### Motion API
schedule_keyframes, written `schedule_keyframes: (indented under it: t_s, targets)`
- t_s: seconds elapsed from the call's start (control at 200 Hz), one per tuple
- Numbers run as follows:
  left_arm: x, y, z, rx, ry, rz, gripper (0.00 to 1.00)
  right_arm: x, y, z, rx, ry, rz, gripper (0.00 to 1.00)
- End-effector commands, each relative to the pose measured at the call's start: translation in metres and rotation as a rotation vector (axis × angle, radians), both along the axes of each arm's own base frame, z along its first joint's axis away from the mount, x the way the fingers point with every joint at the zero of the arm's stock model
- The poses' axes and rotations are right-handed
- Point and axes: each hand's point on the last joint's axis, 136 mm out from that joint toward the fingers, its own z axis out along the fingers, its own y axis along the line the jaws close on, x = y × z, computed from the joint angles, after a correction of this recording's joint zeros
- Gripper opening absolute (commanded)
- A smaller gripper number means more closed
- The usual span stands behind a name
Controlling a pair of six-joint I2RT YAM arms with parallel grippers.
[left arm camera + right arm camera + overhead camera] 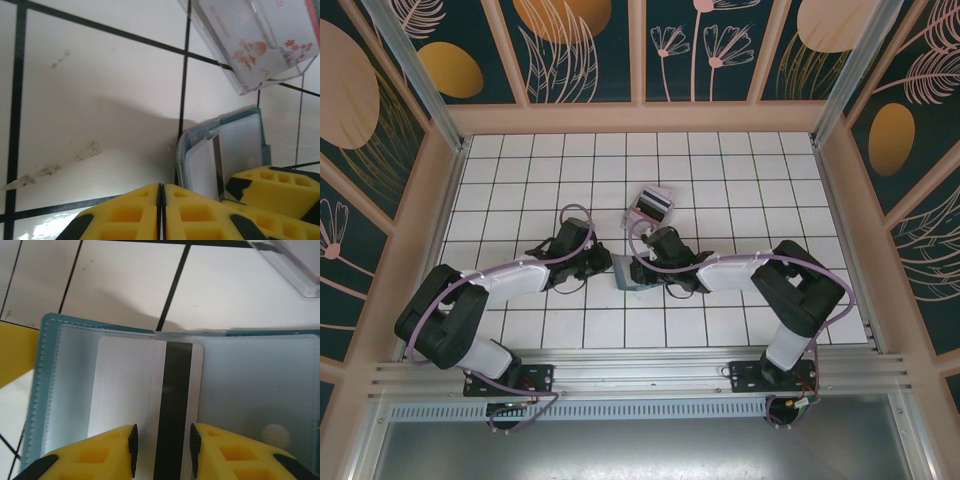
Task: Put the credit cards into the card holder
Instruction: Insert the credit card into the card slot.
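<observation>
1. White tiles with dark grout cover the bench (520, 170), walled in by teal panels painted with pale flowers. Both arms reach to the middle of the overhead view.
2. At that spot the card holder (47, 370) lies open and flat. Its stitched teal edge is at the left of the right wrist view, with cloudy clear pockets across the middle. A clear stand (255, 45) sits just beyond it, at the upper right of the left wrist view.
3. One credit card (130, 390), pale with a dark stripe, lies over the holder's left pocket. I cannot tell whether it is under the film or on top of it.
4. The right tool (162, 450) stands part-way released at the bottom of its view, with a fingertip on either side of the stripe over the card's near end. The card is wider than the gap, so it is not pinched across its edges, and it looks pushed rather than carried.
5. The left tool (160, 210) is clenched on nothing, its pads meeting, with the holder to its right in that view.
6. As I judge it, the card is light, stiff and slick, and too thin to lift off a flat surface. Sliding it, or nipping a raised short edge, suits it best. The holder looks light and floppy and will likely skate on the tiles, so it wants pinning at its rim while the card goes in.
</observation>
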Motion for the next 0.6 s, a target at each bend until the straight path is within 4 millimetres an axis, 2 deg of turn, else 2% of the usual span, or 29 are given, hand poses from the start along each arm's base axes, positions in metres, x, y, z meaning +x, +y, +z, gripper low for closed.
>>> schedule_keyframes:
  t_s: [0.0,0.145,0.335,0.485,0.596]
  targets:
    - [-0.013,0.011,-0.019,0.04,0.04,0.011,0.12,-0.01,0.019,0.001,0.062,0.045,0.046,0.37]
    - [-0.023,0.019,-0.033,0.061,0.065,0.02,0.12,-0.01,0.026,0.001,0.086,0.057,0.066,0.37]
    - [-0.024,0.019,-0.039,0.063,0.073,0.019,0.11,-0.017,0.039,0.002,0.12,0.082,0.139,0.37]
    - [-0.022,0.019,-0.039,0.068,0.068,0.016,0.11,-0.022,0.037,-0.006,0.089,0.098,0.153,0.37]
    - [-0.021,0.024,-0.037,0.107,0.061,0.02,0.11,-0.022,0.034,-0.005,0.085,0.099,0.155,0.37]
